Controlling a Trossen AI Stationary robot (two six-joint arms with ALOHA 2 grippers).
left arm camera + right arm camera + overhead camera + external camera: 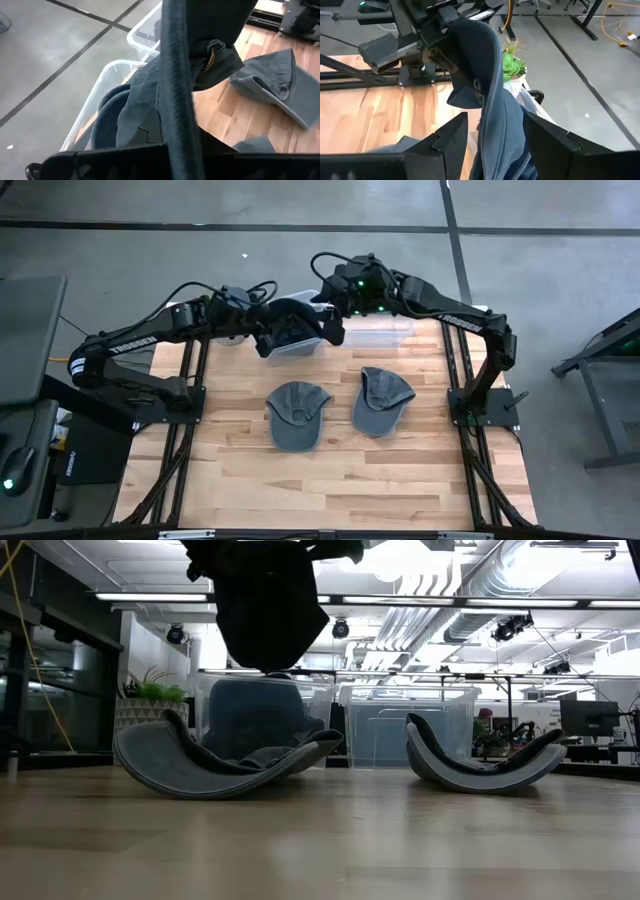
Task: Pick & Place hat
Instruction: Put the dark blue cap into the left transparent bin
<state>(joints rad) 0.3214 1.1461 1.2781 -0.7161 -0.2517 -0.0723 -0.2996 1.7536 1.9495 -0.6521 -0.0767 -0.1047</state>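
Observation:
A dark blue-grey hat (295, 320) hangs in the air between both arms, above the left clear bin (290, 348) at the table's far edge. My left gripper (268, 328) is shut on it. My right gripper (495, 130) is open, one finger on either side of the hat's crown (502, 135), with a gap showing beside one finger. In the low view the hat (265, 605) hangs over the bin, where another dark hat (255, 715) lies. Its strap and buckle (212, 52) dangle free. My left gripper holds the hat by its brim edge (175, 115), which runs straight back between the fingers. The hat itself hides the fingertips. It comes level from the table's left side. The hat is lifted clear and hangs slack above the left bin.
Two more grey hats lie upside down on the wooden table, one at centre (297, 417) and one to its right (381, 400). A second clear bin (385, 332) stands right of the first. A potted plant (512, 65) stands near the bins. The near half of the table is bare wood.

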